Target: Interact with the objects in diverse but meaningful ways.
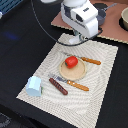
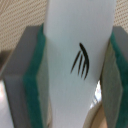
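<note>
End effector (image 2: pixel 75 65) pads clamp the white elongated piece (image 2: pixel 77 60) above the striped placemat (image 1: pixel 100 65).

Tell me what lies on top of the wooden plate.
A red tomato sits on the wooden plate, toward its far side; the remaining plate surface shows bare. The patch of plate under the tomato is covered and cannot be seen.

Placemat (image 1: pixel 102 62) — plate (image 1: pixel 65 73), cutlery (image 1: pixel 91 61)

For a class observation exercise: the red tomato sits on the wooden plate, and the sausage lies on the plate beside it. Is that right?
Not quite. In the exterior view the tomato is on the wooden plate, but the sausage lies off it, on the placemat.
</note>
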You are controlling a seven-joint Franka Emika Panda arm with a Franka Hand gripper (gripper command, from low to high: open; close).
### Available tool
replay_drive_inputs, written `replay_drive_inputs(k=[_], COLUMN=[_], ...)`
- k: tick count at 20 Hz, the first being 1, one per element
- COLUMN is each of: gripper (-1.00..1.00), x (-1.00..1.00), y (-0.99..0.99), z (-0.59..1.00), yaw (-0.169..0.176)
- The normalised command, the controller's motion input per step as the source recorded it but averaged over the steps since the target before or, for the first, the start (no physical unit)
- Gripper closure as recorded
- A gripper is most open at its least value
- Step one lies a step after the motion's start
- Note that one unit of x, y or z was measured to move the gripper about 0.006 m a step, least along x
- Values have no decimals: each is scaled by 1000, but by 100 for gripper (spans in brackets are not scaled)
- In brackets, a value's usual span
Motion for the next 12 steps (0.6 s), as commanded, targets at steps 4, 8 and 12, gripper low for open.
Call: replay_drive_inputs(k=[4, 8, 12], gripper=[-100, -100, -100], x=[201, 216, 269], y=[240, 230, 195], z=[-102, -1, 28], yaw=[23, 38, 24])
